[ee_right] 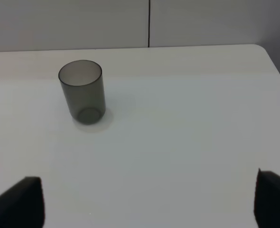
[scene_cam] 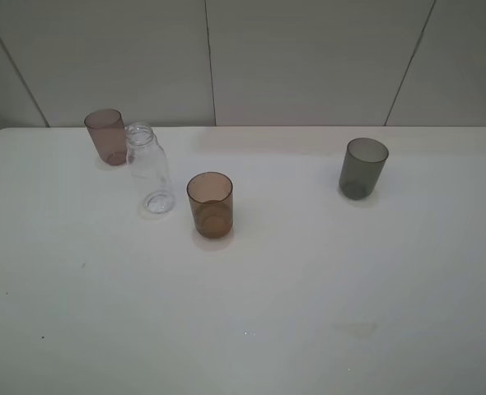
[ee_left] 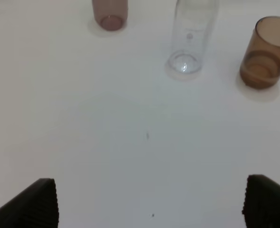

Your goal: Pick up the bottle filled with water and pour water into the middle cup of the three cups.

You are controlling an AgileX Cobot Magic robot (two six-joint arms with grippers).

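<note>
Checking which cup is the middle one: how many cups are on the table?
3: mauve cup back left beside the bottle, amber cup in the middle, grey cup at right. None looks hidden.

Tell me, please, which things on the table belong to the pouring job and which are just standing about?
Part of the job:
- clear bottle, to be picked up
- amber cup, the middle one, to be filled

Just standing about:
- pinkish cup, behind the bottle
- grey cup, off to the right

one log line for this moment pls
bottle: upright, ungrasped | amber cup: upright | left claw: open, empty | right claw: open, empty
</note>
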